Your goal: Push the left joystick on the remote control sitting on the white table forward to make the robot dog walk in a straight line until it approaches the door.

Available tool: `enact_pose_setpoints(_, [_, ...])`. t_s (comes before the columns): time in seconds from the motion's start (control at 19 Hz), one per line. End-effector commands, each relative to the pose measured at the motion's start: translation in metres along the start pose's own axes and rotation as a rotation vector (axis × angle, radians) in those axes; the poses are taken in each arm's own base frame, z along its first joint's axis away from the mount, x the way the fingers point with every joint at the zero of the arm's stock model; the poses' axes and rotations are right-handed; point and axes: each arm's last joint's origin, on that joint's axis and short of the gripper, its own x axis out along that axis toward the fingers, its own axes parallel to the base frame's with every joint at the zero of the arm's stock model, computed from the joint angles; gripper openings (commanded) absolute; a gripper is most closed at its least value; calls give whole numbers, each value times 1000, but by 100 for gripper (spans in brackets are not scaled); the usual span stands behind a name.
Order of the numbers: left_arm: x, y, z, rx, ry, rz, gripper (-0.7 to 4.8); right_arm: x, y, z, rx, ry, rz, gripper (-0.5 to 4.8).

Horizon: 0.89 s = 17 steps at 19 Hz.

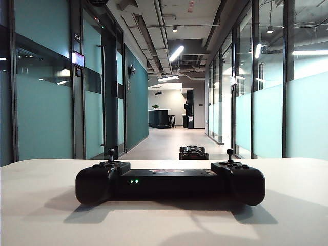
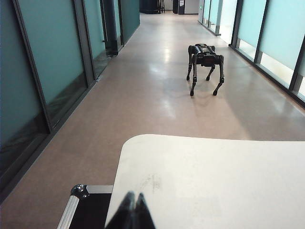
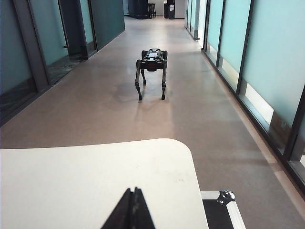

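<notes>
A: Left gripper (image 2: 132, 202), state?
B: Fingers pressed together, holding nothing, hanging over the near edge of the white table (image 2: 214, 181). Right gripper (image 3: 133, 200) same: pressed together, empty, above its own corner of the table.
A: Remote control (image 1: 170, 182)?
B: Flat on the table, exterior view only, two green lights lit on the middle bar. Left joystick (image 1: 110, 154) upright, untouched; right joystick (image 1: 230, 154) too. Neither gripper near it.
A: Beside the table?
B: Black case with metal corners (image 3: 224, 210) on the floor, seen in both wrist views.
A: Robot dog (image 3: 152, 67)?
B: Standing on all four legs out in the corridor, well apart from the table, between the glass walls (image 1: 43, 87).
</notes>
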Motion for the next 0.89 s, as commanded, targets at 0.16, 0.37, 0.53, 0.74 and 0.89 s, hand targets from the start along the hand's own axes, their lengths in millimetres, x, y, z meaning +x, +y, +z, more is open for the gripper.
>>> enact_pose_setpoints(0.16, [0,0,2,1,-15,1,-5,0,0,0,4,-11,3,-1])
enact_pose_setpoints(0.37, [0,0,6,1,-49,5,-5,0,0,5,5,-42,3,-1])
enact_pose_setpoints(0.53, [-5,1,27,-47,-106,12,-5,-6,0,31,9,-107,3,-2])
enact_pose_setpoints(0.74, [-10,2,53,-116,-127,26,-5,-12,1,72,50,-152,34,-3])
enact_pose_setpoints(0.89, [-4,1,75,-115,-74,-23,-5,-8,3,107,46,-99,83,-3])
